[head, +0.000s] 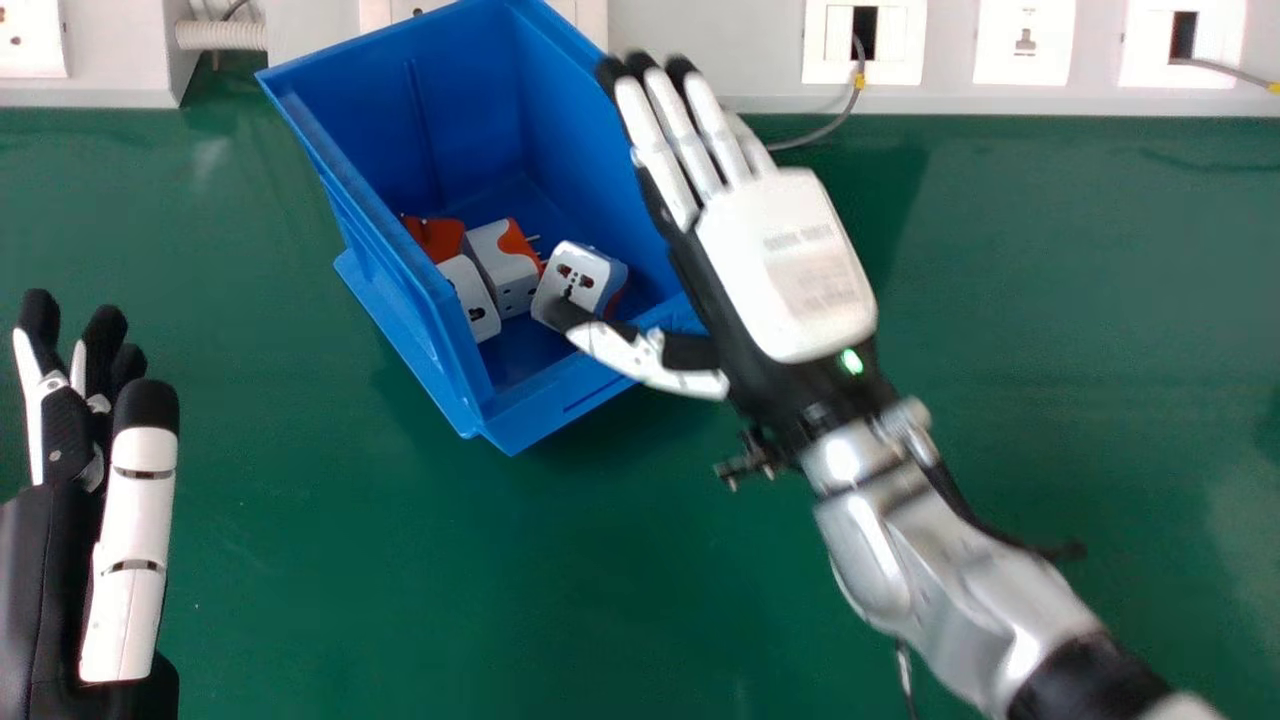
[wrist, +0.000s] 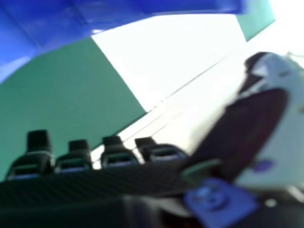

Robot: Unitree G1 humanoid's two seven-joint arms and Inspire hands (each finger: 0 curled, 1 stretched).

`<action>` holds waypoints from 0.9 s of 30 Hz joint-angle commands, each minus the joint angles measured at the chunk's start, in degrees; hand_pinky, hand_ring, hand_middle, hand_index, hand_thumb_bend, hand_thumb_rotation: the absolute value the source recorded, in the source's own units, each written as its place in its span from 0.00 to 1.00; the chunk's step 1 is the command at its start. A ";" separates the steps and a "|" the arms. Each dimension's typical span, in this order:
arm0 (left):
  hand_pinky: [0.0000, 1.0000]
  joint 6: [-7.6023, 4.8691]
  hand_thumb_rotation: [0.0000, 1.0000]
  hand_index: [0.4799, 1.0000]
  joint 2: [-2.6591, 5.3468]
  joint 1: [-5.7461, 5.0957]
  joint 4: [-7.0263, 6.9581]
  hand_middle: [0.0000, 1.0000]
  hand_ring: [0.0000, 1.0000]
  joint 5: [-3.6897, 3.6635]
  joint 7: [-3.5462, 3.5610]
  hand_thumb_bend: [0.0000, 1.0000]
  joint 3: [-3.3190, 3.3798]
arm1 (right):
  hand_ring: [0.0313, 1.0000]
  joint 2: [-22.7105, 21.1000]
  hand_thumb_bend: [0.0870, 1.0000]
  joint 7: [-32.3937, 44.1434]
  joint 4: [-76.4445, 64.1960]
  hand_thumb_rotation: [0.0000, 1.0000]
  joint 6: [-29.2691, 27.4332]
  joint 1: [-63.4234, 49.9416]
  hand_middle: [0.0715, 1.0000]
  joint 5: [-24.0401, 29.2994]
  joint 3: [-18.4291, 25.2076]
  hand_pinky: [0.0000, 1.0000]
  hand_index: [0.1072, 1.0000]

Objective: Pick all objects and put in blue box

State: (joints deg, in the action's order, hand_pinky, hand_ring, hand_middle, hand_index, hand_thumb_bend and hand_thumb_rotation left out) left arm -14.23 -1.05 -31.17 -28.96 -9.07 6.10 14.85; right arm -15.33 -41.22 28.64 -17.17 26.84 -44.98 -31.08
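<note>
The robot's right hand (head: 785, 265), fingers straight and gripping nothing, hangs over the right side of a blue plastic box (head: 340, 180) containing cube-shaped white-and-orange plug adapters (head: 490, 265). Its thumb (head: 650, 360) should rise past the near rim before swinging right over open green tabletop (head: 1080, 330). The left hand (head: 130, 500) hovers open, left.

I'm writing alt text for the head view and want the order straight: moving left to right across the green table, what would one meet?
Left hand → blue box with plug adapters inside → right hand → silver right forearm.
</note>
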 commanded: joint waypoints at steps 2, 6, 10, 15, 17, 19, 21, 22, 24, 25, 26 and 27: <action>1.00 -0.66 0.84 1.00 -0.04 0.18 0.07 1.00 1.00 0.31 -0.27 0.44 -0.16 | 1.00 -2.91 0.21 3.53 -9.69 0.76 -3.98 -7.34 1.00 5.45 4.91 0.92 1.00; 1.00 -0.41 0.83 1.00 -0.13 0.95 0.62 1.00 1.00 0.12 -0.36 0.45 -0.34 | 1.00 -4.01 0.23 11.98 -16.25 0.77 -8.48 -15.81 1.00 16.66 10.40 0.93 1.00; 1.00 -0.31 0.82 1.00 -0.58 2.37 1.57 1.00 1.00 1.37 -0.78 0.46 -0.37 | 1.00 -4.48 0.25 20.72 -19.35 0.80 -10.90 -21.57 1.00 26.60 15.16 0.95 1.00; 1.00 -0.82 0.82 1.00 -1.10 3.68 2.86 1.00 1.00 2.29 -0.77 0.45 -0.12 | 1.00 -3.31 0.27 25.81 -19.16 0.87 -12.61 -25.08 1.00 32.60 19.72 0.96 1.00; 1.00 -0.96 0.82 1.00 -1.17 3.99 3.13 1.00 1.00 2.33 -0.74 0.45 -0.09 | 1.00 -3.41 0.29 26.90 -19.11 0.90 -13.15 -26.26 1.00 33.04 21.45 0.96 1.00; 1.00 -0.83 0.83 1.00 -1.30 4.23 3.32 1.00 1.00 1.72 -0.46 0.44 -0.04 | 1.00 -3.35 0.30 27.61 -19.67 0.92 -12.73 -27.56 1.00 32.83 23.21 0.96 1.00; 1.00 -0.75 0.83 1.00 -1.49 4.54 3.60 1.00 1.00 1.43 -0.31 0.43 0.15 | 1.00 -2.87 0.31 28.16 -19.89 0.94 -12.45 -28.37 1.00 33.10 24.72 0.96 1.00; 1.00 -0.77 0.83 1.00 -1.61 4.76 3.80 1.00 1.00 1.24 -0.21 0.43 0.28 | 1.00 -2.63 0.31 28.32 -19.80 0.94 -12.49 -28.55 1.00 33.08 25.40 0.96 1.00; 1.00 -0.79 0.83 1.00 -1.84 5.22 4.25 1.00 1.00 0.96 -0.02 0.42 0.54 | 1.00 -2.31 0.33 28.81 -19.78 0.96 -12.52 -28.87 1.00 33.00 26.58 0.97 1.00; 1.00 -0.82 0.83 1.00 -2.00 5.45 4.51 1.00 1.00 1.01 0.00 0.42 0.65 | 1.00 -2.15 0.33 29.03 -19.87 0.96 -12.40 -29.06 1.00 32.99 27.08 0.97 1.00; 1.00 -0.87 0.83 1.00 -2.14 5.69 4.74 1.00 1.00 1.16 -0.04 0.42 0.72 | 1.00 -1.91 0.34 29.24 -20.04 0.97 -12.16 -29.29 1.00 33.06 27.55 0.97 1.00; 1.00 -0.98 0.83 1.00 -2.29 5.88 4.98 1.00 1.00 1.41 -0.12 0.42 0.76 | 1.00 -1.59 0.34 29.53 -20.28 0.97 -11.83 -29.55 1.00 33.34 27.98 0.97 1.00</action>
State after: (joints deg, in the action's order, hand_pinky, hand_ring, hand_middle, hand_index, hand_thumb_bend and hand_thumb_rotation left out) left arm -14.26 -2.79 -25.59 -23.82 -7.84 6.06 15.00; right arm -17.69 -11.97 10.62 -28.44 -2.38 -12.74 -4.39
